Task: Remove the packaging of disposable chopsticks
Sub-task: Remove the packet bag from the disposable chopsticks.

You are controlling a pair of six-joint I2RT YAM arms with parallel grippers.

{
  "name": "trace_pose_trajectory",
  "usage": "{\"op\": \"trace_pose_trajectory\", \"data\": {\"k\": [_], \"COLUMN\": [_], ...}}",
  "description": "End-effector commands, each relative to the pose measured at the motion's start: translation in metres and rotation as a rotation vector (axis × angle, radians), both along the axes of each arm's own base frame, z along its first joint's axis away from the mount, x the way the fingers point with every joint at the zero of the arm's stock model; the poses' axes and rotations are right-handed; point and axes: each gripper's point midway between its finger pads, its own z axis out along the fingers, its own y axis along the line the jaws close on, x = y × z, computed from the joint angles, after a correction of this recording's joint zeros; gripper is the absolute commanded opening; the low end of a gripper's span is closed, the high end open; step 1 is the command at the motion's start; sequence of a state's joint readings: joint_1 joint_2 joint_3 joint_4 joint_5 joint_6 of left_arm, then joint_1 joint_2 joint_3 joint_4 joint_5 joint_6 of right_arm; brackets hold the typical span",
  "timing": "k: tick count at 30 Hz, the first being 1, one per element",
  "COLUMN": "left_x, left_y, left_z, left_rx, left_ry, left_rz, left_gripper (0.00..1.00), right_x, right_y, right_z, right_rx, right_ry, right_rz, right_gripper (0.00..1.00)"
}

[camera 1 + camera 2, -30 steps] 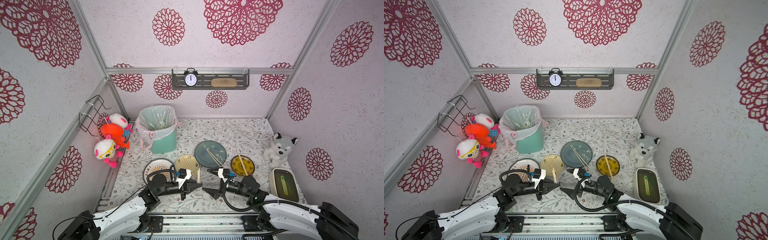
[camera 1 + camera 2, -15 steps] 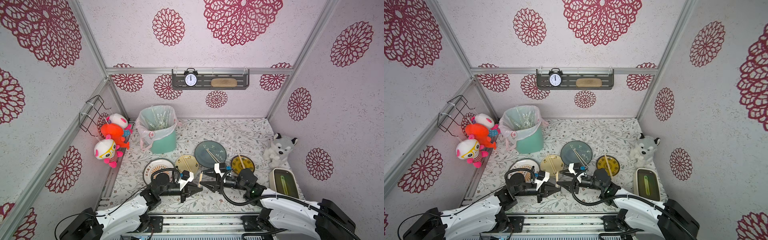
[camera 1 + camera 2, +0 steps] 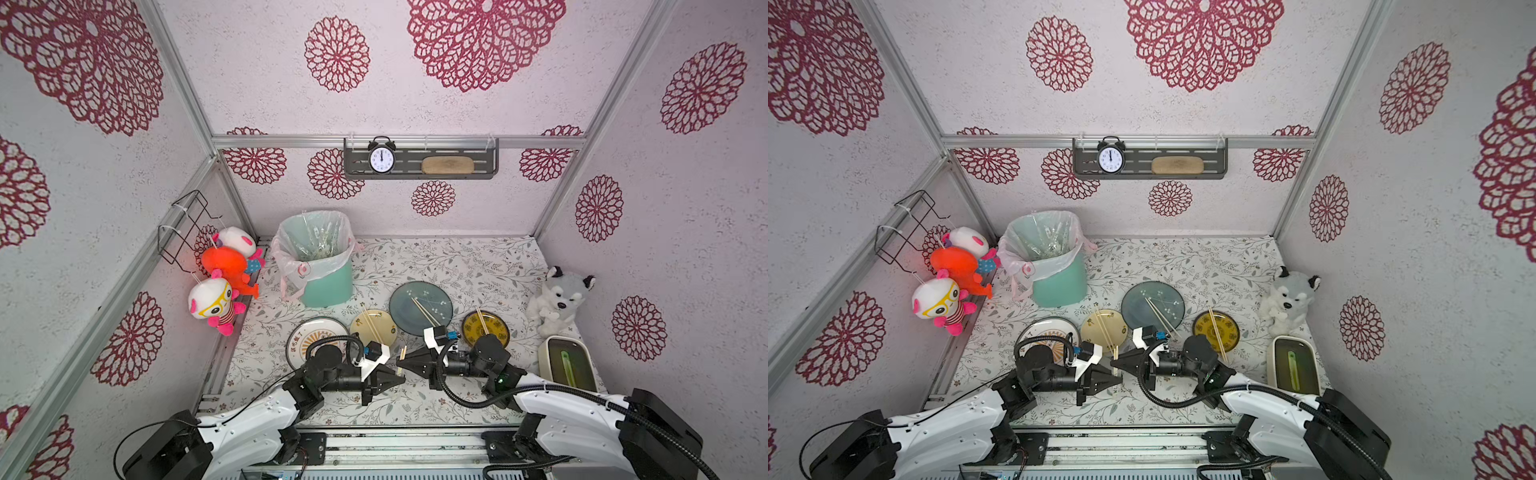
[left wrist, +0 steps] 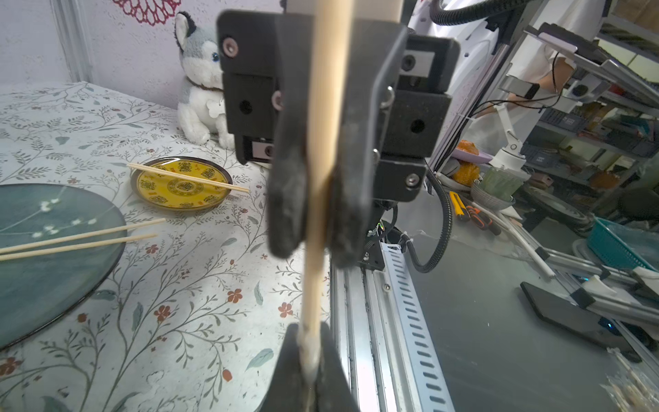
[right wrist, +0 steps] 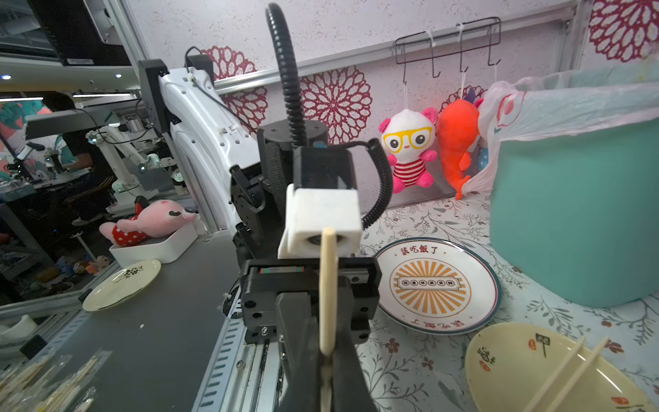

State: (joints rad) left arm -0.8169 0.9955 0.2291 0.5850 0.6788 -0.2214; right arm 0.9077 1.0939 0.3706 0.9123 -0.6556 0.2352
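Both grippers meet at the table's front middle. A pale bamboo pair of disposable chopsticks [image 3: 402, 355] stands between them, its free end poking past both. My left gripper [image 3: 402, 377] is shut on its lower end [image 4: 309, 351], where the stick looks whitish and glossy; I cannot tell whether that is packaging. Just above, my right gripper [image 3: 397, 363] is shut on the same pair [image 5: 327, 292]. Clear packaging sleeves [image 3: 318, 245] lie inside the teal bin [image 3: 328, 291]. Bare pairs rest on the cream plate [image 3: 384, 328], the blue-grey plate [image 3: 405, 303] and the yellow plate [image 3: 494, 332].
A white plate with an orange sunburst [image 3: 309, 338] lies under the left arm. A husky plush [image 3: 559, 299] and a white box [image 3: 565, 365] sit at the right edge. Plush toys [image 3: 224, 270] hang on the left wall.
My right gripper has moved left up to the held pair and gone from wide open to shut on it. The left gripper has stayed shut, shifting only slightly.
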Motion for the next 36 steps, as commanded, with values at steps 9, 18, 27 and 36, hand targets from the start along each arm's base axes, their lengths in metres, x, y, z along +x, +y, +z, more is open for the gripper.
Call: {"op": "trace_pose_trajectory", "data": {"k": [9,18,27,36], "left_x": [0.005,0.006,0.005,0.005], "left_y": [0.002,-0.006,-0.003,-0.005], "left_z": [-0.008,-0.043,-0.057,-0.055], "left_rx": [-0.002,0.080,0.092,0.089], "left_ry": [0.004,0.068,0.081,0.071], "left_rz": [0.034,0.044,0.066,0.066], "left_gripper": [0.23,0.07,0.09,0.08], "right_x": [0.002,0.008,0.014,0.013], "right_y": [-0.015,-0.027,-0.049,-0.049], "right_z": [0.052,0.080,0.130,0.126], "right_rx": [0.129,0.158,0.210,0.189], "right_ry": [-0.126,-0.157,-0.206,-0.195], "right_rz": [-0.057,-0.099,-0.135,-0.132], "right_gripper": [0.00,0.00,0.00,0.00]}}
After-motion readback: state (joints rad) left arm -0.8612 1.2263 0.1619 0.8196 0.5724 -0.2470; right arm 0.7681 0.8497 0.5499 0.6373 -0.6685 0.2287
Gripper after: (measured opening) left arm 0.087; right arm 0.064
